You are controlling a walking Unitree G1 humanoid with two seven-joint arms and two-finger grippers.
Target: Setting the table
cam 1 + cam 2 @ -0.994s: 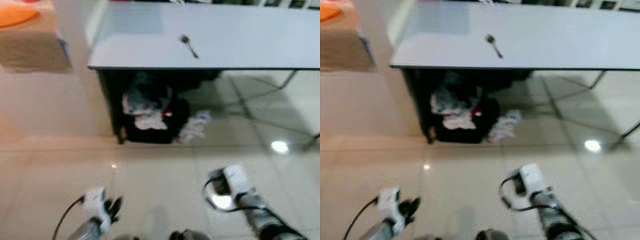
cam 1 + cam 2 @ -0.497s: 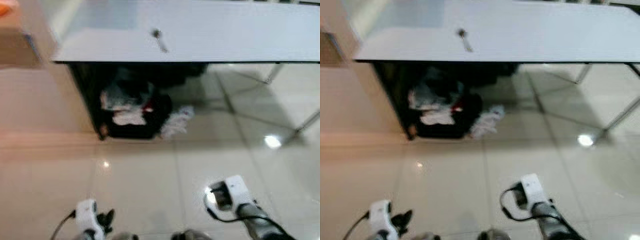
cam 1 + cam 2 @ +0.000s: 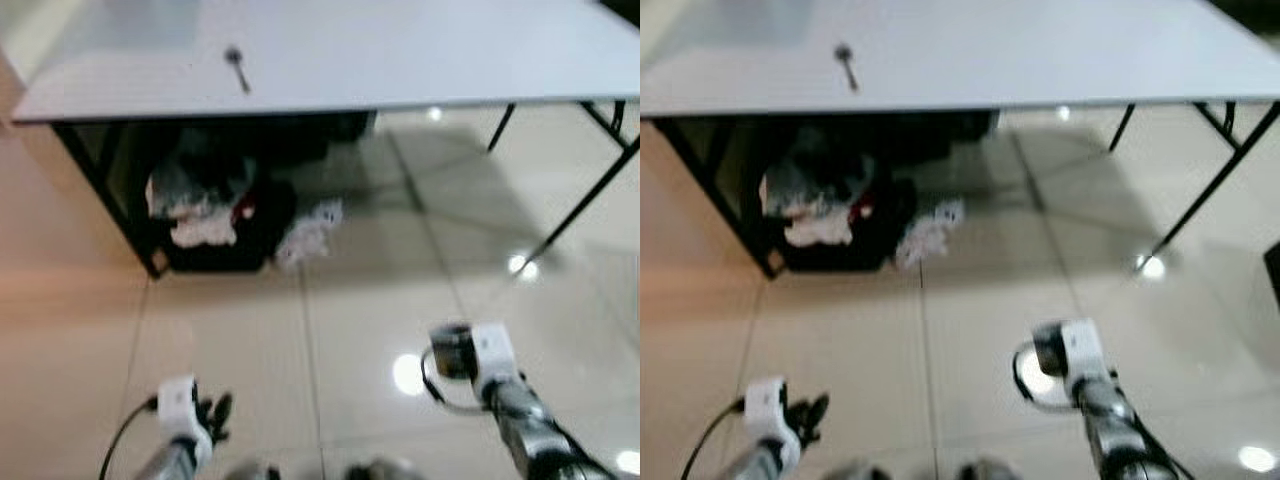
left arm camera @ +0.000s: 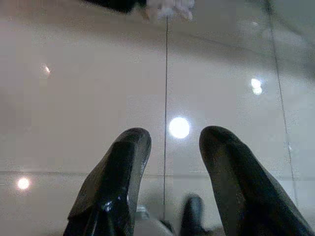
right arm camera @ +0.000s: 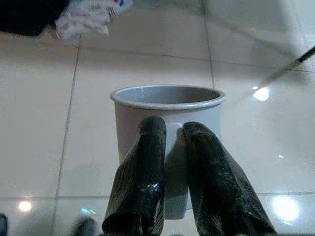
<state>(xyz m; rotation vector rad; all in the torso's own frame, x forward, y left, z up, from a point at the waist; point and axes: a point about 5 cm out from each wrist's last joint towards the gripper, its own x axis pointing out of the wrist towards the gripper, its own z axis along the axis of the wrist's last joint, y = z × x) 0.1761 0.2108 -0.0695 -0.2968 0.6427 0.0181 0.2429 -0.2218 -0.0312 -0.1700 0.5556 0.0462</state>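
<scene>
Above the floor [image 5: 39, 123], right gripper's [image 5: 170, 147] mug [image 5: 167, 105] (upright).

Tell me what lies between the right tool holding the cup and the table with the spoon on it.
Mostly bare glossy floor tile, seen in the left eye view. The right tool grips the grey cup; the table with the spoon stands ahead, a clothes pile underneath.

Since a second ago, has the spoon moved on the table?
No. The spoon lies near the table's front edge as before; the whole picture has shifted because the camera moved.
</scene>
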